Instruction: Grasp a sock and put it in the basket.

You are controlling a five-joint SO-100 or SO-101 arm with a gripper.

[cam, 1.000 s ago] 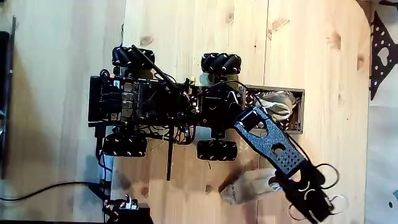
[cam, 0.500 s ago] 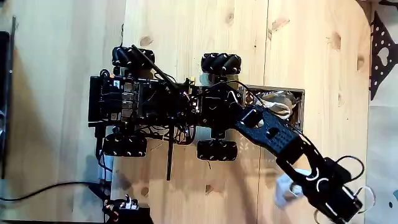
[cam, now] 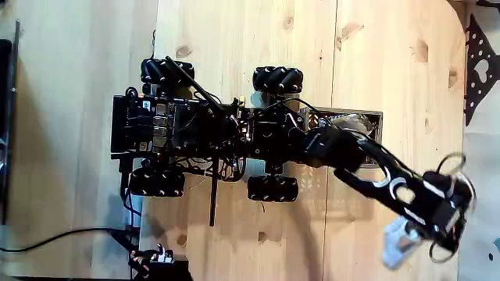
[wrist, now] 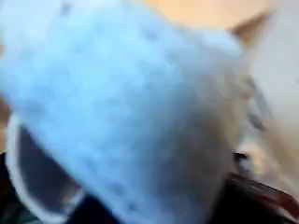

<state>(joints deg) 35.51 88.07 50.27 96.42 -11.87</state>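
Right of basket (cam: 378,119), pincer (cam: 412,238) pinching pale sock (cam: 397,242) above wooden table (cam: 234,47); sock blurred close-up in wrist view.

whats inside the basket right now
In the fixed view, the dark perforated-metal basket with its thin grey-brown rim holds pale cloth at its top edge. The black robot arm covers the rest of its inside.

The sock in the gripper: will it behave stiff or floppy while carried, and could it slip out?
Probably floppy: in the fixed view the sock droops below the gripper. Its fuzzy cloth surface in the wrist view suggests it is light and grips well, so slipping seems unlikely, though the blur hides the actual hold.
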